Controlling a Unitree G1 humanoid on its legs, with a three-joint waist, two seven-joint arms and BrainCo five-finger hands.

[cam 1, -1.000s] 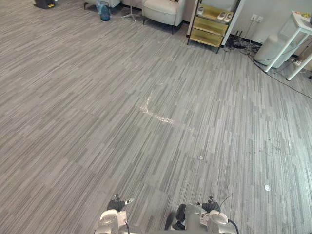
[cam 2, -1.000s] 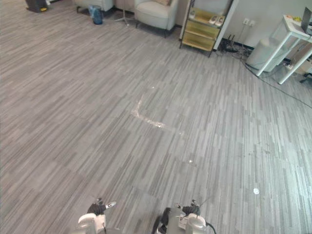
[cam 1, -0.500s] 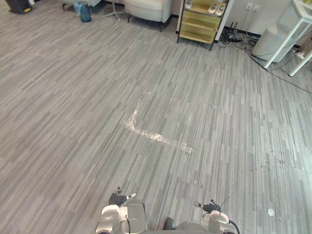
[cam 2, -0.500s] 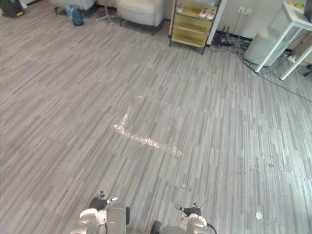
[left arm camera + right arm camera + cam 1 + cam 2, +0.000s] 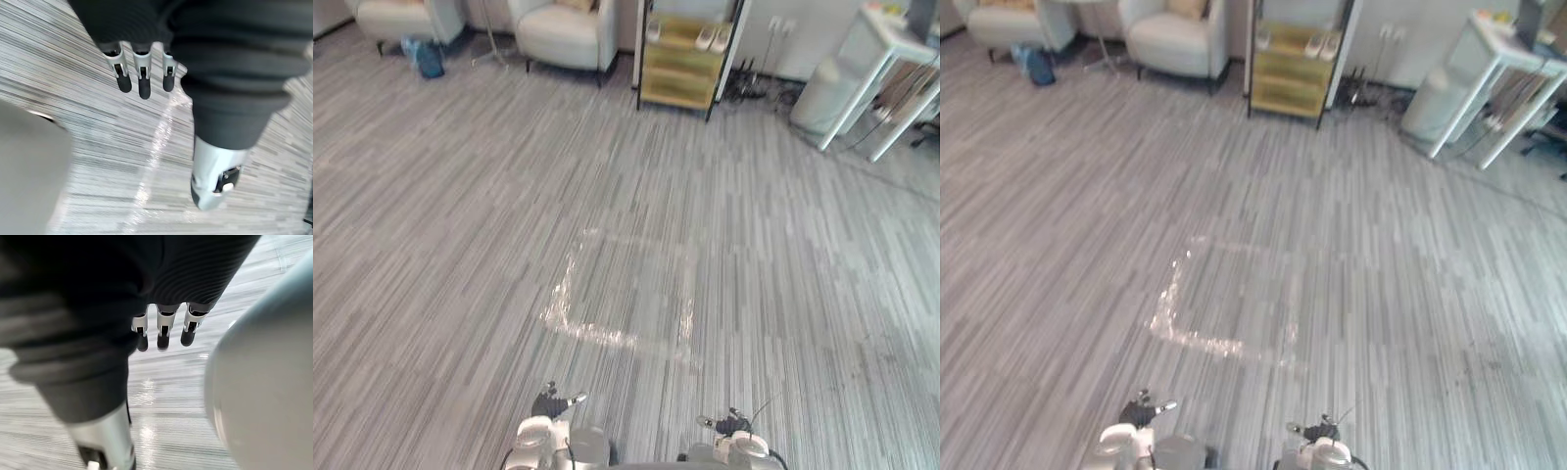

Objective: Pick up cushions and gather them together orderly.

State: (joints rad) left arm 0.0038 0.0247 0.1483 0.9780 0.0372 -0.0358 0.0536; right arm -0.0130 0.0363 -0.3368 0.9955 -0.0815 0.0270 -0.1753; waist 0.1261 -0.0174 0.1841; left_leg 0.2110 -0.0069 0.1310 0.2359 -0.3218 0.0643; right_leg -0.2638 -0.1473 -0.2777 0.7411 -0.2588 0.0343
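A tan cushion (image 5: 1185,7) lies on the seat of a pale armchair (image 5: 563,34) at the far end of the room; another tan one (image 5: 1001,4) seems to lie on the armchair to its left. My left hand (image 5: 548,403) and right hand (image 5: 729,424) hang low at the picture's bottom edge, far from both cushions. In the left wrist view the left hand's fingers (image 5: 142,73) point straight down over the grey floor and hold nothing. The right hand's fingers (image 5: 161,330) hang just as straight and empty.
A shiny taped square outline (image 5: 622,304) marks the grey plank floor just ahead. At the far wall stand a second armchair (image 5: 401,18), a blue bottle (image 5: 426,57), a yellow shelf (image 5: 683,59) with shoes, a white bin (image 5: 822,93) and a white table (image 5: 891,59).
The whole picture has shifted: the camera has moved, bringing the taped outline nearer and more armchairs into view. Both hands hang as before, empty.
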